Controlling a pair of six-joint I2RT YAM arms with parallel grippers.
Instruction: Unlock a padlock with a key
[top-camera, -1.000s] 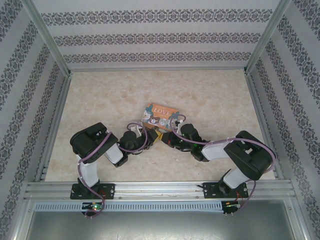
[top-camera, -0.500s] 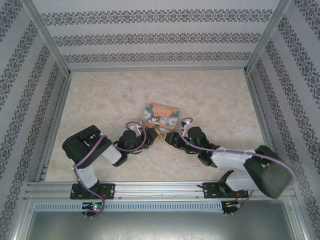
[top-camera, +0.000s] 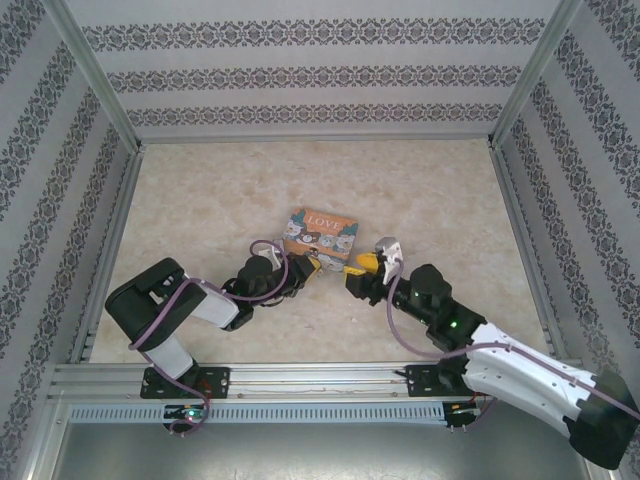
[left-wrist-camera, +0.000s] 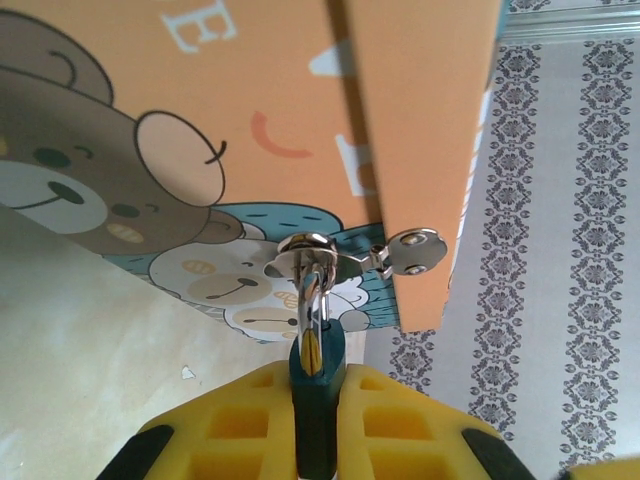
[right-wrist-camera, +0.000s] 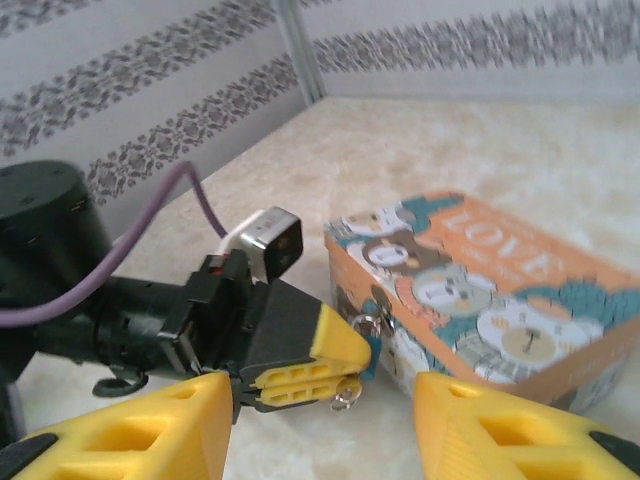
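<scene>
The tiny teal padlock (left-wrist-camera: 318, 395) hangs by its silver shackle (left-wrist-camera: 312, 290) from the hasp of the colourful "LOVE" box (top-camera: 320, 234). My left gripper (left-wrist-camera: 318, 440) is shut on the padlock's body, at the box's near side (top-camera: 305, 268). In the right wrist view the padlock (right-wrist-camera: 372, 350) peeks out past the left fingers (right-wrist-camera: 300, 365). A small silver key ring (right-wrist-camera: 347, 398) hangs under them, and the key's blade is hidden. My right gripper (right-wrist-camera: 325, 440) stands open a short way to the right of the padlock (top-camera: 358, 274), with nothing between its fingers.
Patterned walls and aluminium posts (top-camera: 100, 80) close in the marbled table (top-camera: 430, 200) on three sides. A metal rail (top-camera: 320, 378) runs along the near edge. Open table surface lies behind and to both sides of the box.
My right gripper has opened and drawn back to the right, away from the padlock, and its arm has swung low to the right. The left gripper keeps hold of the padlock.
</scene>
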